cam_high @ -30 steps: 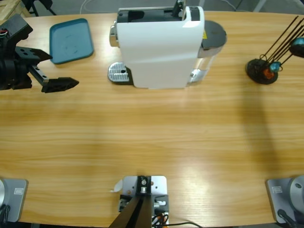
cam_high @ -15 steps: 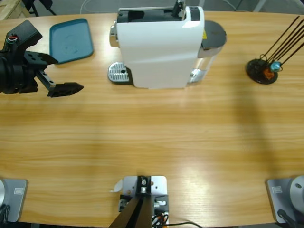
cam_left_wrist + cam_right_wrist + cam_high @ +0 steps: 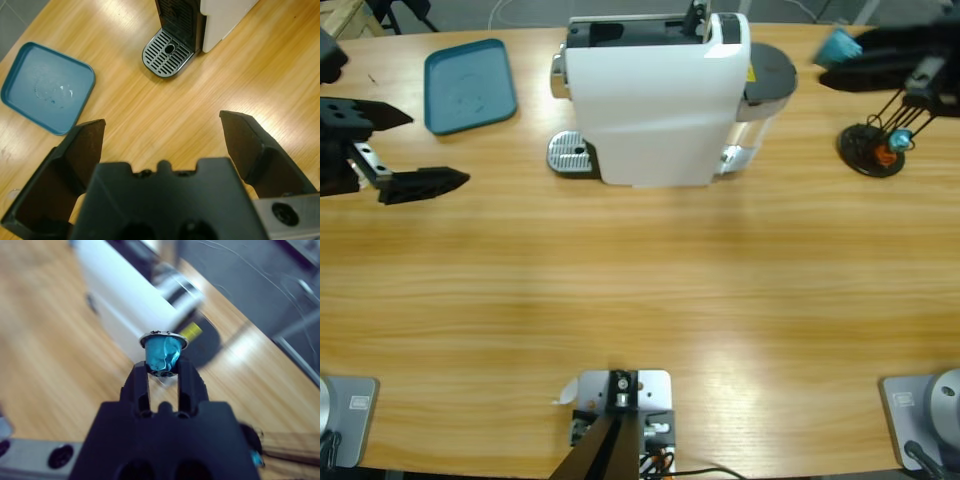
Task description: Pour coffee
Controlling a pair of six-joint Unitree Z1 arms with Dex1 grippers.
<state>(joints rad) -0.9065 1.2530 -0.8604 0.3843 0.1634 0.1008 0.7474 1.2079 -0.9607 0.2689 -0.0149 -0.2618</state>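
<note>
Our left gripper (image 3: 425, 150) hangs wide and empty near the teal tray (image 3: 470, 85). The coffee machine (image 3: 655, 100) stands at the table's middle. Our right gripper (image 3: 163, 369) pinches the blue capsule (image 3: 163, 352) to the right of the machine; we should carry it level and line it up squarely over the top slot.

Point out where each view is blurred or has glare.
High view: the right gripper with its blue capsule is motion-smeared; soft glare on the table. Right wrist view: capsule sharp, coffee machine behind blurred. Left wrist view: sharp, glare streaks on the wood.
</note>
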